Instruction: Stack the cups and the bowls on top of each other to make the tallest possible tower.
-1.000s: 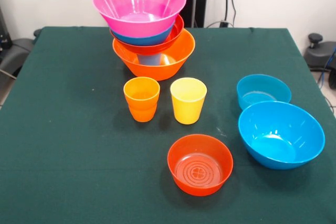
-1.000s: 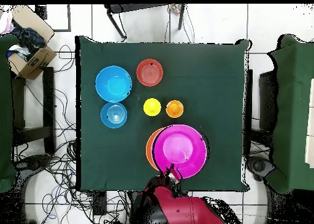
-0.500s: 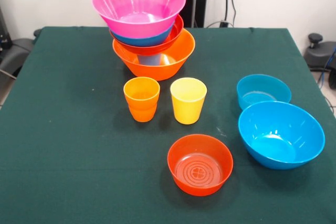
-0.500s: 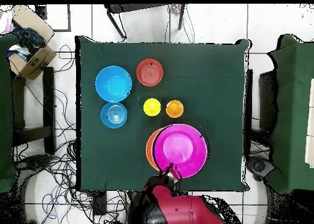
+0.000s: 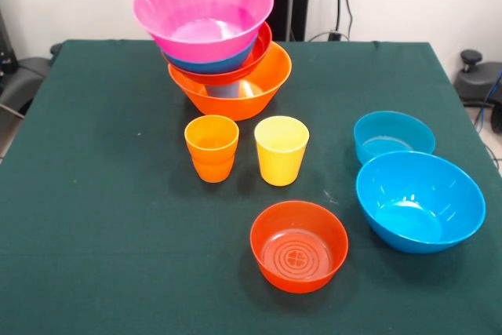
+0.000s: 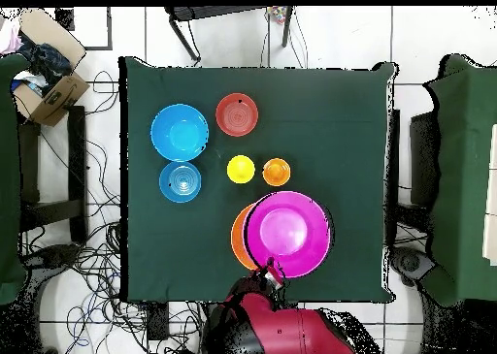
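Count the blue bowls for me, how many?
3: a big blue bowl on the cloth, a smaller blue bowl just behind it, and one in the tower under the pink bowl. More may hide there.

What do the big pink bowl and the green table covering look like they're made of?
The big pink bowl looks like glossy, slightly translucent plastic: bright highlights streak its inner wall, and its floor glows paler where light passes through. The table covering looks like matte dark green cloth, perhaps felt: it shows no reflections and drapes softly at the edges, though the exact fabric can't be told.
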